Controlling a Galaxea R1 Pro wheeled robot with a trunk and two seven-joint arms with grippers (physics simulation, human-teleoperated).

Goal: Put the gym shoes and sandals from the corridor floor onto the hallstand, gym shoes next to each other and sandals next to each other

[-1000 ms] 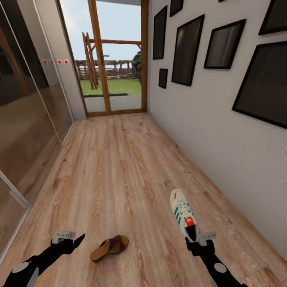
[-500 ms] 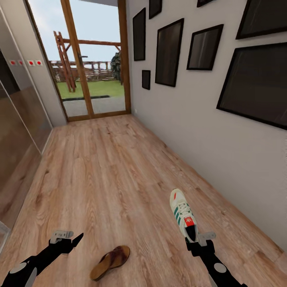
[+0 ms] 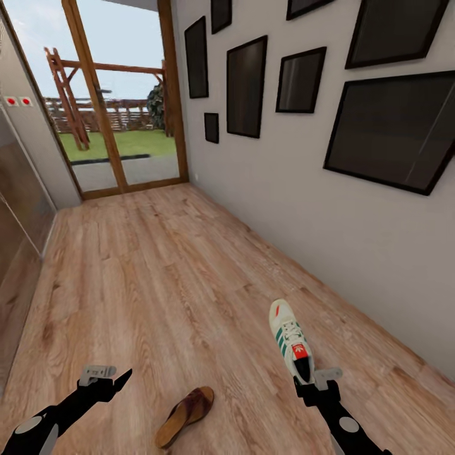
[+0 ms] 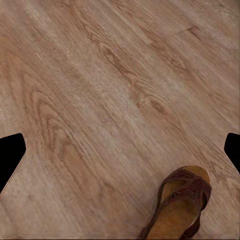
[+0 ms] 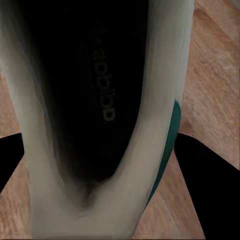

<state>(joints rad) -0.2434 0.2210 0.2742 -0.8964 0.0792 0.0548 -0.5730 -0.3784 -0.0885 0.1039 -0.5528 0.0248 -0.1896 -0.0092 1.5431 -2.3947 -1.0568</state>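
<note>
My right gripper (image 3: 309,381) is shut on the heel of one cream-white gym shoe (image 3: 287,336), which it holds above the floor with the toe pointing away from me. The right wrist view looks into that gym shoe's dark inside (image 5: 100,100), with black fingers (image 5: 207,187) on both sides. My left gripper (image 3: 110,378) hangs open and empty over the wood-plank corridor floor (image 3: 158,272). One brown sandal (image 3: 185,408) lies on the floor between my arms, to the right of the left gripper. In the left wrist view the sandal (image 4: 182,202) lies off to one side of the open gripper (image 4: 120,155).
A white wall (image 3: 303,208) with several dark framed pictures (image 3: 385,126) runs along the right. A glazed wooden door (image 3: 120,101) closes the far end of the corridor. A glossy wardrobe front (image 3: 16,215) lines the left side.
The whole view has swung to the right, so the wall fills more of it and the wardrobe less. Both arms keep their pose, and the shoe stays in the right gripper.
</note>
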